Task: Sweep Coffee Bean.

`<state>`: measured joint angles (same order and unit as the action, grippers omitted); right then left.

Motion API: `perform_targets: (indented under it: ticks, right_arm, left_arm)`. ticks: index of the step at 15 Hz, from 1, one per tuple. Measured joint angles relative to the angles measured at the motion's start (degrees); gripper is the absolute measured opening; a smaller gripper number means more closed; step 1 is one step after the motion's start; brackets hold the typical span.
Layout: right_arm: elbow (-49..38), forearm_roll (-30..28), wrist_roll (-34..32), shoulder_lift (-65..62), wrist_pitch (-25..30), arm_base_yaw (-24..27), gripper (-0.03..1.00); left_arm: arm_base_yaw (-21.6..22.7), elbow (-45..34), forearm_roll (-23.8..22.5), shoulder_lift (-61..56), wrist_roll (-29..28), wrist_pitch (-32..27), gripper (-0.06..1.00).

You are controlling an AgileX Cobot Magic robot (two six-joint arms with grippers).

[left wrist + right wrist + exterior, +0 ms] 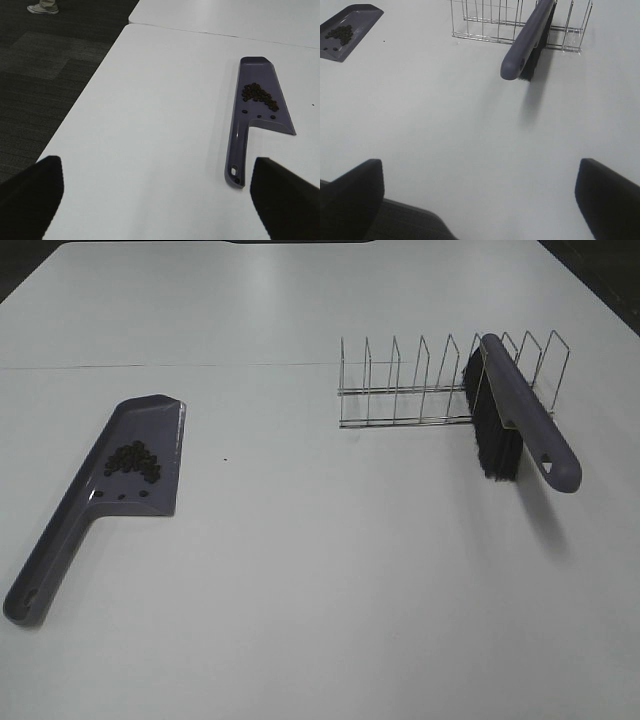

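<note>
Dozens of coffee beans (133,461) sit in the dustpan (95,502), one stray speck (225,459) just right on the counter (320,620). Both grippers, left gripper (155,200) and right gripper (480,200), wide, holding nothing. Risk: jolting the dustpan spills beans; the brush (520,420) perched on the wire rack (420,390) could tip.

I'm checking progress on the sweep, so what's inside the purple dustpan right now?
The dustpan holds a cluster of coffee beans, with a few loose ones nearer the handle. One tiny dark speck lies outside on the table. Whatever lies beneath the heaped beans is hidden.
</note>
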<state>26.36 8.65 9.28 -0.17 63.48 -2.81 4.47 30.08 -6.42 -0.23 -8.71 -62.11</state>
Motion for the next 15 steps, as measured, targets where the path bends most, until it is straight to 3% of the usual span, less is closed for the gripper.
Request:
perform_targets:
  ticks: [15]
  right_arm:
    - [0.0,0.0,0.0,0.0,0.0,0.0,0.96]
  left_arm:
    - [0.0,0.0,0.0,0.0,0.0,0.0,0.91]
